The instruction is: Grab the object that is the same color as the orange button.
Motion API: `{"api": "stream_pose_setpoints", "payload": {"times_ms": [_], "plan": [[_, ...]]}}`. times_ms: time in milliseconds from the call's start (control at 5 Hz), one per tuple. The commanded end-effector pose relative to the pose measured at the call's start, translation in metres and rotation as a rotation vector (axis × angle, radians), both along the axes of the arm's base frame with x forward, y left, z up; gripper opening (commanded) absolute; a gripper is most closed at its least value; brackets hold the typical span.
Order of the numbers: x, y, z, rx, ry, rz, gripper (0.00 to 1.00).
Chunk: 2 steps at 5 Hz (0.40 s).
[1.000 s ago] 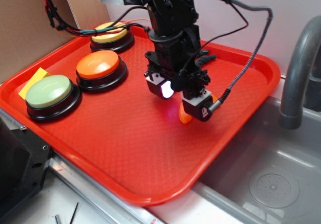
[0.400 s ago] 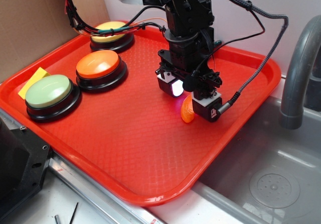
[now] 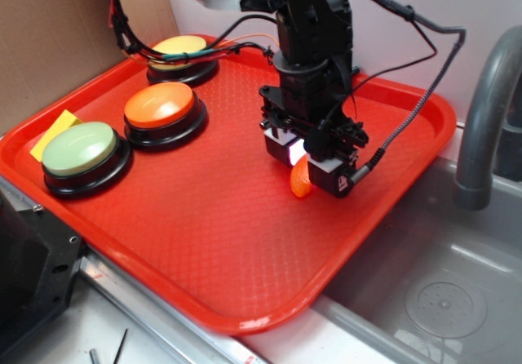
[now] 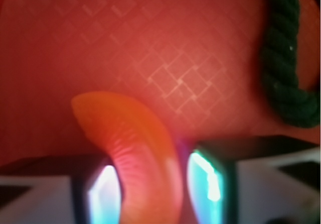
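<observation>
Red plastic fills the scene: a textured tray [image 3: 204,241] sits beside a grey sink [image 3: 440,299], with brown cardboard behind its far-left edge. Three domed buttons line that left side. The pale green button [image 3: 80,148] is nearest the front-left corner, the orange button [image 3: 160,103] sits just behind it, and the yellow button [image 3: 178,51] is up by the far corner under a tangle of wires. A yellow slip [image 3: 52,134] pokes out at the left rim beside the green one.

Over toward the right half of the tray, the black arm is down low, and the gripper [image 3: 308,162] stands right on the small orange crescent [image 3: 301,181]. From the wrist view the crescent [image 4: 135,148] curves up between the two glowing fingers [image 4: 208,181], one on each side, and they look pressed against it, so call it clamped on the crescent. Its free tip arcs out over the tray surface. A dark green rope [image 4: 283,68] loops along the right of that close view, apart from the crescent.
</observation>
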State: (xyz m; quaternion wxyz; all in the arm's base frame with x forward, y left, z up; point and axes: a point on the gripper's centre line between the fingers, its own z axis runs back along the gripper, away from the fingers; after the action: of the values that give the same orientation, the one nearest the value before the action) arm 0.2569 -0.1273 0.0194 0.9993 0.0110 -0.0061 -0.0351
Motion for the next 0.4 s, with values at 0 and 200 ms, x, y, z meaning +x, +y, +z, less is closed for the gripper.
{"api": "stream_pose_setpoints", "payload": {"times_ms": [0, 200], "plan": [[-0.013, 0.011, 0.068, 0.064, -0.184, -0.081, 0.00], [-0.033, 0.034, 0.117, 0.089, -0.285, -0.042, 0.00]]}}
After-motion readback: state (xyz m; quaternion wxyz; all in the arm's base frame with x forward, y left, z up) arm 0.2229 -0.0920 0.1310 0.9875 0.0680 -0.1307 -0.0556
